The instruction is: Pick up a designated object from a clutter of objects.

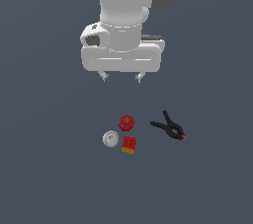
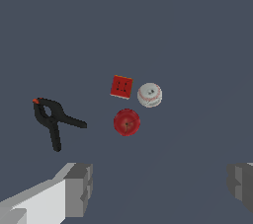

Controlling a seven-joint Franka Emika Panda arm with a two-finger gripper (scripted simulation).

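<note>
The gripper [image 1: 121, 76] hangs above the clutter with its jaws spread wide and empty. Below it the baseball [image 1: 110, 139] sits just beside the red cube [image 1: 129, 144] and near the red apple [image 1: 126, 122]; it looks light, hard and prone to roll, so pinching across its middle seems best. Its exterior-view left side is open; the black clamp [image 1: 169, 127] lies well apart.

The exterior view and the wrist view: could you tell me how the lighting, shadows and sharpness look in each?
Exterior view: flat, even light, no cast shadows under the baseball or clamp, no glare; small items look slightly soft. Wrist view: same shadowless light; the baseball shows its stitching faintly, and the hand is cropped at the frame's edge, its fingers apart and plainly rendered.
</note>
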